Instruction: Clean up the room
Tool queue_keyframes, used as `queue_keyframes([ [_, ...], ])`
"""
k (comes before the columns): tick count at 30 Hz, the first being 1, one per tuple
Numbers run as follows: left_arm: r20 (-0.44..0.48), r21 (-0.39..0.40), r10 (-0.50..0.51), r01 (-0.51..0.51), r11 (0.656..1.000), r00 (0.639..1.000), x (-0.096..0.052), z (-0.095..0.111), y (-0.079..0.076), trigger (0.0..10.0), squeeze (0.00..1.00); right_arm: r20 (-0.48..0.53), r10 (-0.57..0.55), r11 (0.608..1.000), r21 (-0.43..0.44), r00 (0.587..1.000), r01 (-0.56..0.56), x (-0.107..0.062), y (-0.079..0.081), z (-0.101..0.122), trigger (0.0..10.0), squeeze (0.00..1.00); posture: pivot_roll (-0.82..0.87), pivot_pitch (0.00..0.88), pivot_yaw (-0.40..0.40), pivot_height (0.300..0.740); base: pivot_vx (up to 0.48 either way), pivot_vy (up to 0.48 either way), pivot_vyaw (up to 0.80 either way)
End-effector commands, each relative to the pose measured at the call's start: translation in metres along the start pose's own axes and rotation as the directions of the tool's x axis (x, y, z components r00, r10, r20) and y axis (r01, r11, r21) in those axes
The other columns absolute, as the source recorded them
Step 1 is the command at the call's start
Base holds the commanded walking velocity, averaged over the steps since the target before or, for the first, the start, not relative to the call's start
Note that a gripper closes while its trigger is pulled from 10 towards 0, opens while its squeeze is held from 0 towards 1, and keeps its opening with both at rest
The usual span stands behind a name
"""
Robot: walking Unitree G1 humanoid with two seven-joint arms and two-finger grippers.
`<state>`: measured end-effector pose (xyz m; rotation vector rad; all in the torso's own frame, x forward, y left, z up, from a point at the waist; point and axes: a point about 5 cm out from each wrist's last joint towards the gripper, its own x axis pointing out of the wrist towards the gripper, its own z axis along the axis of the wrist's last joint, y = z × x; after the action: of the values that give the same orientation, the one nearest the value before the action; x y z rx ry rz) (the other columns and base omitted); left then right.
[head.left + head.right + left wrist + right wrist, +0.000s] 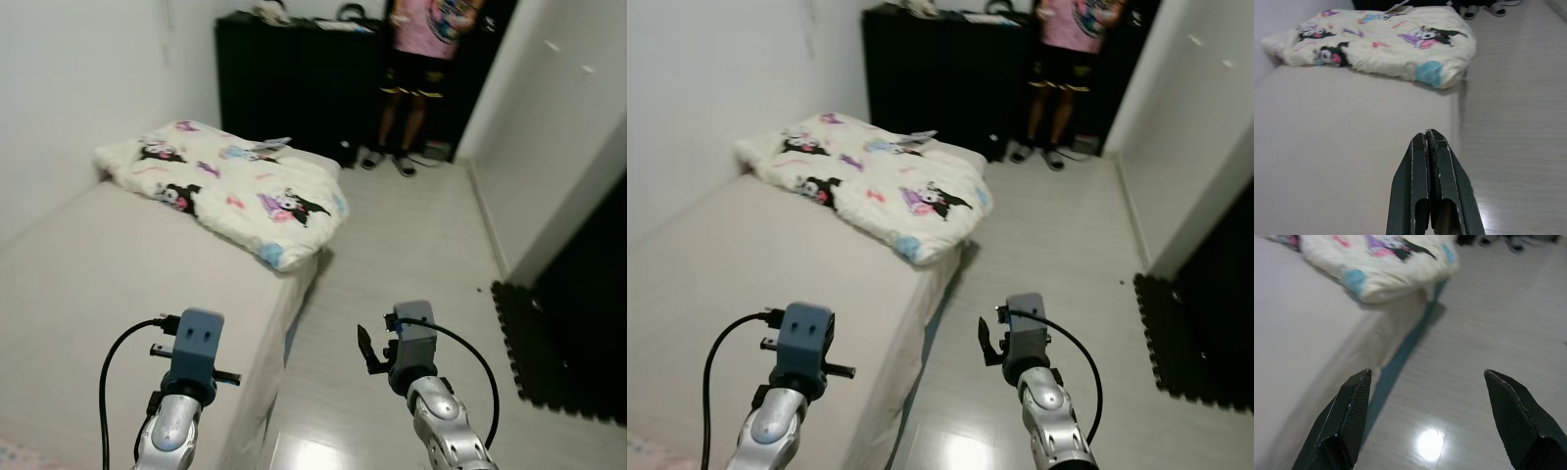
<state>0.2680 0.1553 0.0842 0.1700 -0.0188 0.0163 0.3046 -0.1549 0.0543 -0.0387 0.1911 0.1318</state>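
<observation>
A crumpled cream quilt (230, 186) printed with cartoon figures lies bunched at the far end of the bed (108, 274), one corner drooping over the mattress edge toward the pale floor (411, 255). It sits well ahead of both grippers — neither touches it. The left gripper (1431, 147) hangs above the bare near part of the mattress, its jaws clenched together with nothing between them; the quilt is straight beyond their tips, well apart. The right gripper (1427, 377) hovers over the floor just beside the bed's edge, jaws spread wide and empty — the quilt's drooping corner lies ahead and toward the bed side. At the far end a person (423, 59) stands beside a black cabinet (284, 78). A dark foam mat (549, 343) lies on the floor to the right.
</observation>
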Motion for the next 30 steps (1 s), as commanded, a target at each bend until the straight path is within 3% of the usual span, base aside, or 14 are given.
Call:
queue_keyframes([
  [1, -0.020, -0.016, -0.016, 0.016, 1.000, 1.000, -0.0021, -0.0042, -0.0040, 10.0, 0.00, -0.020, -0.018, 1.000, 0.001, 1.000, 0.018, -0.0015, -0.0058, -0.0034, 10.0, 0.00, -0.05, 0.094, -0.036, 0.740, 0.000, 0.000, -0.80],
  [21, -0.067, -0.027, 0.006, -0.008, 1.000, 0.998, 0.0003, -0.0094, -0.0026, 10.0, 0.00, -0.022, -0.016, 1.000, 0.022, 1.000, 0.017, -0.0019, -0.0061, -0.0043, 10.0, 0.00, -0.06, 0.095, -0.040, 0.740, 0.000, 0.000, -0.80],
  [22, -0.070, -0.036, 0.008, -0.011, 0.999, 0.998, 0.0001, -0.0101, -0.0030, 10.0, 0.00, -0.032, -0.015, 1.000, -0.024, 0.999, 0.014, -0.0024, -0.0058, -0.0061, 10.0, 0.00, -0.06, 0.095, -0.040, 0.740, 0.000, 0.000, -0.46],
  [30, -0.082, -0.068, -0.013, 0.007, 0.998, 0.997, -0.0012, -0.0120, -0.0068, 10.0, 0.00, -0.045, -0.004, 1.000, -0.013, 0.999, 0.003, -0.0025, -0.0025, -0.0088, 10.0, 0.00, -0.05, 0.097, -0.038, 0.740, 0.000, 0.000, -0.06],
])
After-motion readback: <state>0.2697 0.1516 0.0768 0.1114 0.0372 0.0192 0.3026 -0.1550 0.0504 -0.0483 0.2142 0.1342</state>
